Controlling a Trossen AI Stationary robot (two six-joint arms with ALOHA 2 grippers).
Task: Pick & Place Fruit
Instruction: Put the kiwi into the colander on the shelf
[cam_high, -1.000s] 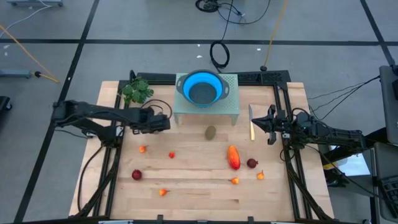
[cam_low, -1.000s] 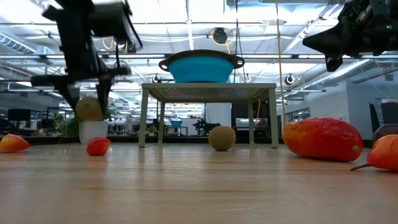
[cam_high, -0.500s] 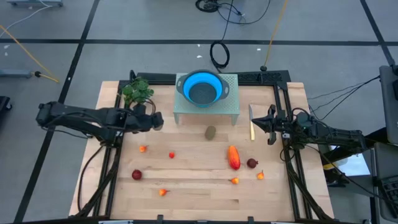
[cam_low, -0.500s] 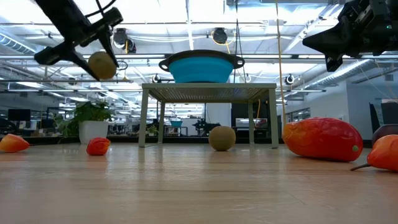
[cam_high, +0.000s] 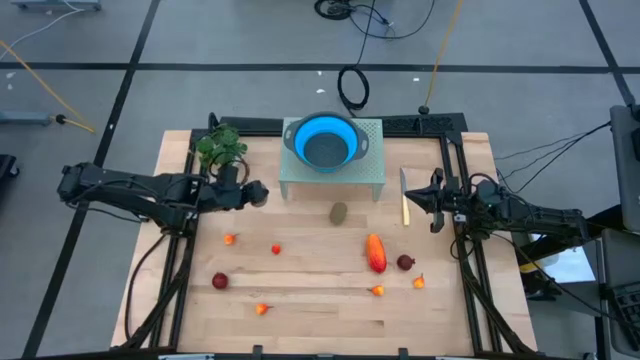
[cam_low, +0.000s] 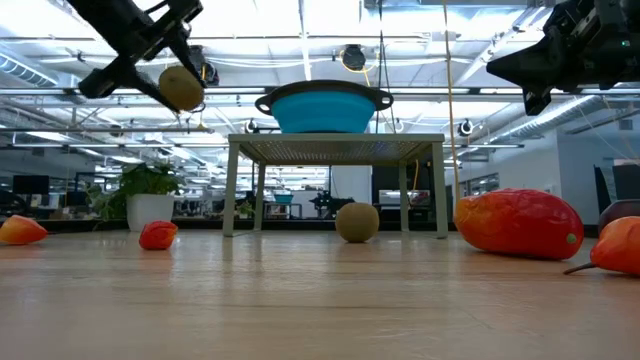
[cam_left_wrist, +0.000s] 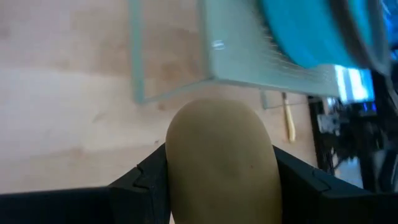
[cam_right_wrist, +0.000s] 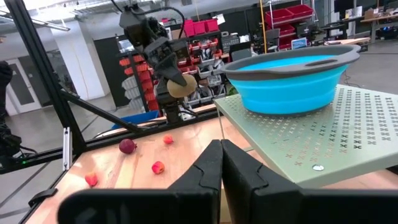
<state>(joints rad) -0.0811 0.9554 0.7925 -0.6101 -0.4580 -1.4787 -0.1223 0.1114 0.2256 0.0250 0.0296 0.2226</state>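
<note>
Pale wooden table top (cam_high: 330, 300) on a grey tiled floor, racks and ceiling lights beyond. Near the far edge, a pale green perforated metal stand (cam_high: 372, 170) carrying a blue collapsible colander with a grey rim (cam_high: 325, 140). Green leafy bunch (cam_high: 220, 146) at the far left corner; slim yellow-handled knife (cam_high: 405, 205) just right of the stand.

Left gripper (cam_low: 172, 78) raised well above the table, left of the stand and roughly level with the colander, fingers (cam_left_wrist: 149, 180) clamped on a brown oval kiwi-like fruit (cam_left_wrist: 221, 158), also noted from the table-level camera (cam_low: 181, 88). Right gripper (cam_high: 432, 198) raised at the right side beside the knife, fingers pressed together, nothing held.

Second brown oval fruit (cam_high: 339, 212) on the table just in front of the stand. Long orange-red fruit (cam_high: 375, 252) lying right of centre, a dark red round fruit (cam_high: 405, 262) just beside it. Another dark red round fruit (cam_high: 220, 281) front left. Tiny orange-red pieces scattered at (cam_high: 230, 239), (cam_high: 276, 249), (cam_high: 263, 309), (cam_high: 378, 291) and (cam_high: 419, 282).
</note>
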